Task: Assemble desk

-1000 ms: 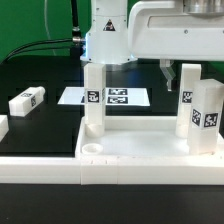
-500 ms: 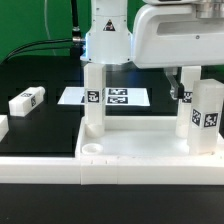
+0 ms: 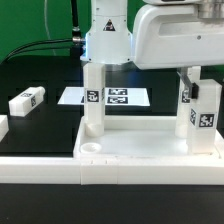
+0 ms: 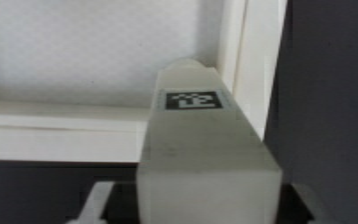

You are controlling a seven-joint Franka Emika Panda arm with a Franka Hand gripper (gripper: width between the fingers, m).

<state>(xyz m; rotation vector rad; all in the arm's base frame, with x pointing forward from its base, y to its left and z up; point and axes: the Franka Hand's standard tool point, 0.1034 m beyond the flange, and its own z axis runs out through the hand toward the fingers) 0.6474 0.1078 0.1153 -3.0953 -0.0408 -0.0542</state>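
The white rimmed tabletop (image 3: 130, 150) lies flat at the front. One leg (image 3: 93, 100) stands upright at its far corner on the exterior view's left. Two more tagged legs stand on the right, a rear one (image 3: 185, 105) and a front one (image 3: 208, 115). My gripper (image 3: 188, 78) has come down over the top of the front right leg. In the wrist view that leg (image 4: 197, 140) fills the space between my fingers (image 4: 105, 200), with the black finger pads close beside it; the gripper (image 4: 197, 205) is closing on it. The tabletop rim (image 4: 247, 50) runs close beside the leg.
A loose fourth leg (image 3: 27, 101) lies on the black table at the exterior view's left. The marker board (image 3: 118, 96) lies flat behind the tabletop. A white border bar (image 3: 40, 165) runs along the front edge. The arm's body (image 3: 150, 30) hangs over the back.
My gripper has moved toward the exterior view's right and now straddles the top of the front right leg. The front right leg has turned a little.
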